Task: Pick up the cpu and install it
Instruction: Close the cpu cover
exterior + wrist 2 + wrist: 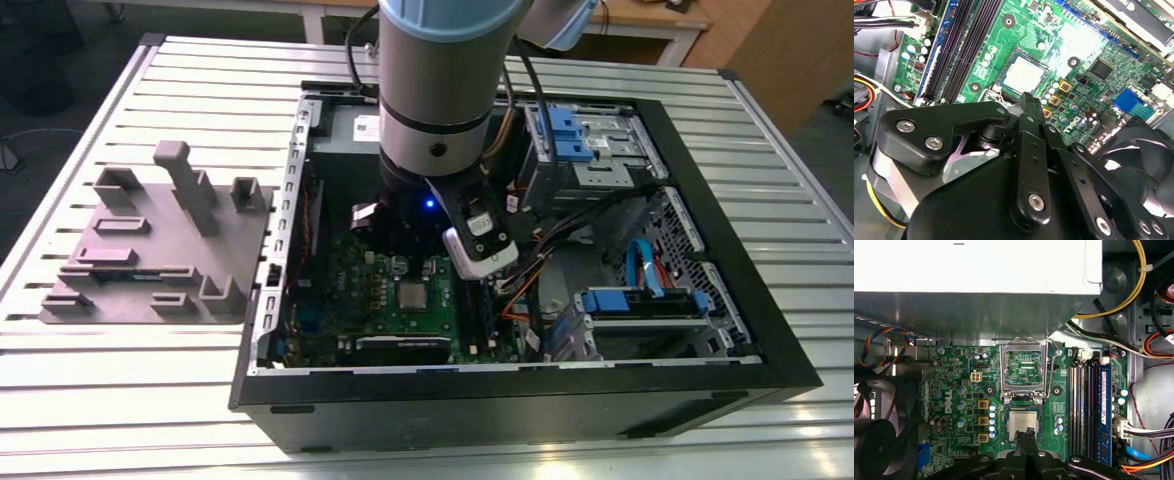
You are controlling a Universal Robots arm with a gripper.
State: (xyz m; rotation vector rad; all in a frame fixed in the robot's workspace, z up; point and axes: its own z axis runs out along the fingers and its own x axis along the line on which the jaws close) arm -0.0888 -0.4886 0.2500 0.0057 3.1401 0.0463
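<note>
The cpu (1022,422) is a small silver square lying flat in its socket on the green motherboard (954,390); it also shows in the second wrist view (1023,75) and the exterior view (414,295). The socket's silver bracket (1024,367) stands swung up and open just beyond the chip. My gripper (1027,433) hangs right over the chip's near edge, its black fingertips pressed together with nothing between them. In the second wrist view the gripper (1026,98) tapers to a point just short of the cpu.
The open computer case (747,300) lies on a slatted metal table. A grey power supply box (979,265) borders the motherboard, with memory slots (1081,405), a black fan (879,440) and cable bundles (1154,345) around it. A grey fixture block (154,250) sits at the exterior view's left.
</note>
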